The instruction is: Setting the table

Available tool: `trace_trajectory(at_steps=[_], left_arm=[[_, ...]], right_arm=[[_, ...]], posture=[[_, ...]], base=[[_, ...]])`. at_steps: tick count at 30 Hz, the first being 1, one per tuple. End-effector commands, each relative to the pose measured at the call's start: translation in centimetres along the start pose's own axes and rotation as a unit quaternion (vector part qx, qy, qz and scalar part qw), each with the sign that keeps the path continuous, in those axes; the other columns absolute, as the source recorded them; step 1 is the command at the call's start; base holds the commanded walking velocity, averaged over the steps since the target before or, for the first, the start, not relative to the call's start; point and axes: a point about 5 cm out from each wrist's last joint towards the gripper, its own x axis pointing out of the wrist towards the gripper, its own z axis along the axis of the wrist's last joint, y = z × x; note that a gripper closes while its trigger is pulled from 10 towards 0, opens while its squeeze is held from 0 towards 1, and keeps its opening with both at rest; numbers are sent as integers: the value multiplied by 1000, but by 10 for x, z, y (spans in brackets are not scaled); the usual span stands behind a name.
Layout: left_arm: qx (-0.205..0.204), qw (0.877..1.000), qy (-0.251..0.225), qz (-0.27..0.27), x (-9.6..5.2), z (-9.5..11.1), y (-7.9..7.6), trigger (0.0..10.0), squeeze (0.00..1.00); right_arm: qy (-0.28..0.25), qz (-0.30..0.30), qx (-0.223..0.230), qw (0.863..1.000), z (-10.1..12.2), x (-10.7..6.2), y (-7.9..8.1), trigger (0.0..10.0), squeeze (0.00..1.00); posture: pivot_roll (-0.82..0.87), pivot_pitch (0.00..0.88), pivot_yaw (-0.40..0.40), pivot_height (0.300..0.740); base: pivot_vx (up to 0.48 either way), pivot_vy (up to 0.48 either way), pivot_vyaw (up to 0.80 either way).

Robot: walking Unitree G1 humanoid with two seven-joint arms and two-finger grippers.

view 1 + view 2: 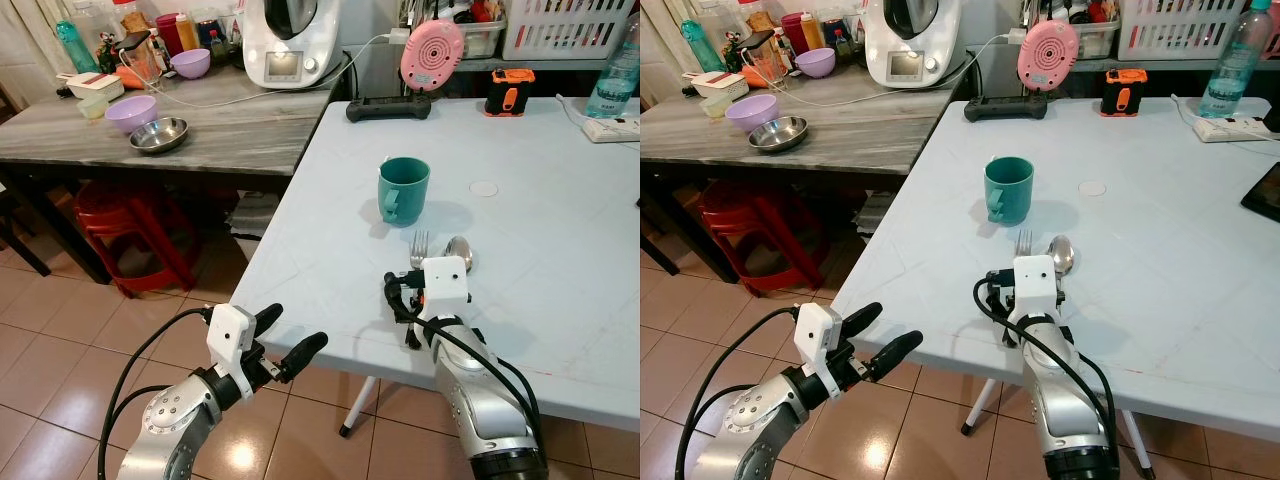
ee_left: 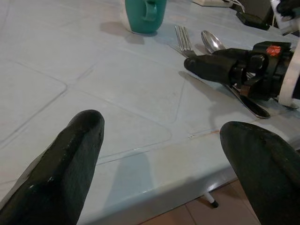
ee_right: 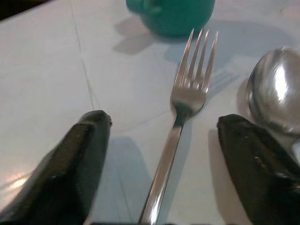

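Right gripper is down over the pale blue table with its two black fingers spread wide — the fork runs straight up the gap between them, untouched by either, tines pointing away from the gripper toward the teal mug just beyond. The spoon lies just past the outer finger, side by side with the fork. Left gripper hangs off the table's near edge above the tiled floor, fingers parted and holding nothing — mug and cutlery sit ahead of it.
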Motion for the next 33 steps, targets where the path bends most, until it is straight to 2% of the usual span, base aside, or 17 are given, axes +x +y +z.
trace_trajectory(at_steps=[1,16,33], left_arm=[[6,1000,5,-3,-3,2,1,10000,0],[3,1000,11,-23,-3,4,-2,10000,0],[-8,998,26,-60,-5,3,-8,10000,0]], right_arm=[[11,13,-4,1000,-2,1,8,0,0],[62,-17,3,998,-15,6,-10,0,0],[80,-29,7,996,-26,3,-16,0,0]], posture=[[-56,37,134,740],[-57,42,143,740],[-56,45,143,740]], base=[[0,0,0],[0,0,0],[0,0,0]])
